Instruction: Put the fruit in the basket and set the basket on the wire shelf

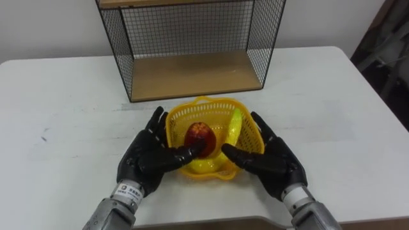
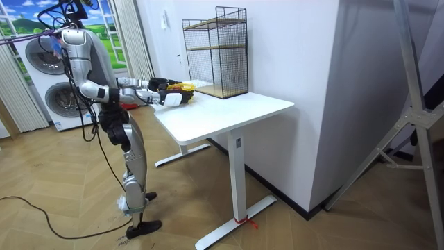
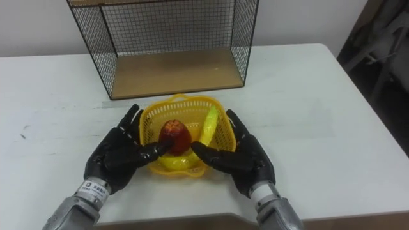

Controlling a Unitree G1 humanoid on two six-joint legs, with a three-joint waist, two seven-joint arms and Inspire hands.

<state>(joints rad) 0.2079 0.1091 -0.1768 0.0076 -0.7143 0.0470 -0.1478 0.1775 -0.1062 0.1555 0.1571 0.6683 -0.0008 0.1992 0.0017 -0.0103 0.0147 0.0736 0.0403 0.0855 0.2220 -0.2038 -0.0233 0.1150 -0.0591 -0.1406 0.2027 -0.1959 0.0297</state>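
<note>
A yellow plastic basket (image 1: 218, 114) sits near the table's front edge, just before the wire shelf (image 1: 192, 71). In it lie a red apple (image 1: 199, 135) and a curved yellow-green banana (image 1: 234, 128). My left hand (image 1: 148, 156) lies flat against the basket's left side. On the other side my right hand (image 1: 275, 160) does the same. The fingers of both are straight and the thumbs reach across the front. Whether the basket rests on the table I cannot tell. In the room view the robot stands at the table's end with both arms stretched to the basket (image 2: 182, 88).
The shelf is a black wire cage with a wooden bottom board and an open front, standing at the back of the white table (image 1: 64, 96). A second wooden board shows higher up in the shelf (image 2: 216, 52). Dark gear stands off the table's right edge (image 1: 390, 51).
</note>
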